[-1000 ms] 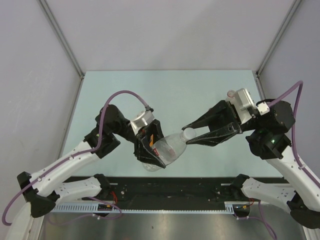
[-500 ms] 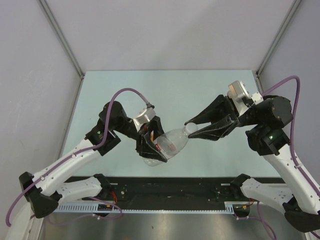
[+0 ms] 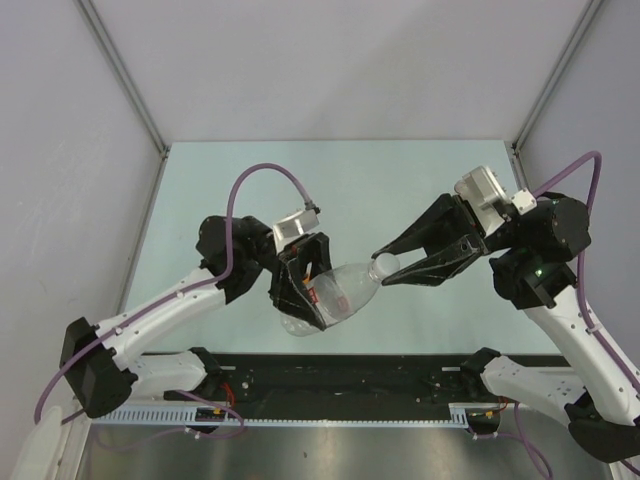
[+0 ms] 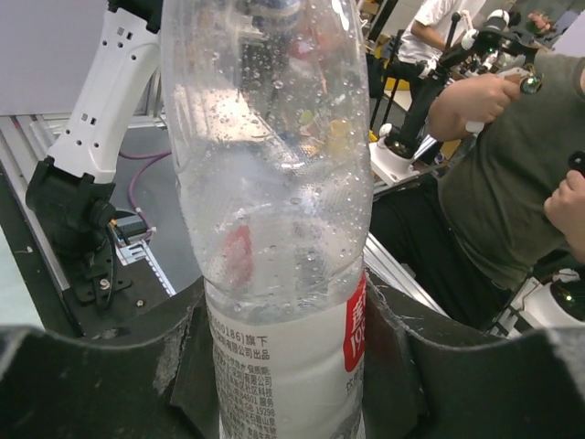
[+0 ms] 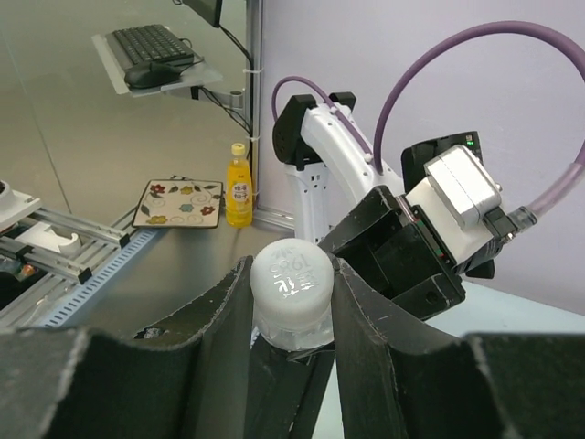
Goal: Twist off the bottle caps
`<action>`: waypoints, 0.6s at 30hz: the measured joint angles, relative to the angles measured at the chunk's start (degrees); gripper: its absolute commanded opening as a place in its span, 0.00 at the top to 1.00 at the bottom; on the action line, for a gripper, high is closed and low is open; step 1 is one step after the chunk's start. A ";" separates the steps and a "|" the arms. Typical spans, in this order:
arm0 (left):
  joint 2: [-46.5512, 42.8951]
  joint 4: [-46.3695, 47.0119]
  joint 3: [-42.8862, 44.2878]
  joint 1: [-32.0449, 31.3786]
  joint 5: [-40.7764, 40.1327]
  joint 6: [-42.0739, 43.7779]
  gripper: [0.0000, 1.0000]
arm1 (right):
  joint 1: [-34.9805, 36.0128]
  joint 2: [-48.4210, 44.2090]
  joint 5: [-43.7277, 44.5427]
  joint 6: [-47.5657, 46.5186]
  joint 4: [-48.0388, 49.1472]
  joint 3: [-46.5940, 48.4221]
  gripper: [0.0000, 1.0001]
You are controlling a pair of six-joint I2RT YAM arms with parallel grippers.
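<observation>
Grippers, two, both engaged on one item.

Left gripper: black fingers clamped tight on either side of a clear plastic bottle, gripping it at the white printed label with red marking. The upper body of the bottle is beaded with droplets inside.

Right gripper: fingers pinched onto a white round screw cap, one on each side. The cap has an embossed top and sits on the bottle's neck.

Bottle position: tilted between the two arms, with its neck toward the right arm and its base toward the left. It is over the near part of the pale green tabletop.

Surroundings: a purple cable loops over the left arm. Beyond the enclosure, the right wrist view shows a small yellow bottle beside a flower-patterned tray.
</observation>
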 measured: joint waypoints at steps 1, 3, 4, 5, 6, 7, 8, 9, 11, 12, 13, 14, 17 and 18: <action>0.09 0.83 0.00 0.02 0.24 -0.87 1.00 | 0.00 0.02 -0.11 0.11 0.04 0.00 1.00; -0.11 -0.87 0.07 0.17 0.28 -0.17 1.00 | -0.46 0.00 -0.04 0.11 0.00 0.00 1.00; -0.48 -3.87 0.13 0.28 -0.02 2.89 1.00 | -1.05 -0.09 -0.07 0.13 -0.35 -0.02 1.00; -1.18 -9.57 0.61 0.50 -0.87 7.74 1.00 | -1.90 -0.28 0.02 0.28 -0.70 -0.17 1.00; -1.68 -14.38 1.27 0.66 -1.77 11.89 1.00 | -2.54 -0.50 0.35 0.42 -0.81 -0.26 1.00; -2.36 -20.24 2.29 0.85 -3.06 16.55 1.00 | -3.58 -0.76 0.94 0.55 -0.96 -0.35 1.00; -3.13 -25.09 3.13 0.96 -4.44 20.90 1.00 | -4.17 -0.98 1.42 0.72 -0.98 -0.35 1.00; -4.04 -29.07 3.63 1.03 -5.77 24.55 1.00 | -4.72 -1.36 2.36 0.92 -1.14 -0.35 1.00; -5.86 -34.32 4.20 1.25 -8.20 30.95 1.00 | -5.29 -2.01 2.91 1.22 -1.57 -0.33 1.00; -6.69 -36.33 4.55 1.49 -9.86 33.42 1.00 | -5.57 -2.45 3.48 1.42 -1.86 -0.33 1.00; -7.43 -38.18 5.01 1.77 -11.63 35.71 1.00 | -5.70 -2.78 3.85 1.49 -2.01 -0.33 1.00; -7.89 -39.30 5.29 1.99 -13.07 37.29 1.00 | -5.79 -3.10 4.46 1.62 -2.23 -0.31 1.00; -9.07 -42.99 5.62 2.40 -18.03 42.07 1.00 | -5.84 -3.91 7.26 1.55 -3.34 -0.31 1.00; -9.29 -44.19 5.62 2.40 -19.50 43.50 1.00 | -5.88 -4.33 8.76 1.27 -4.15 -0.28 1.00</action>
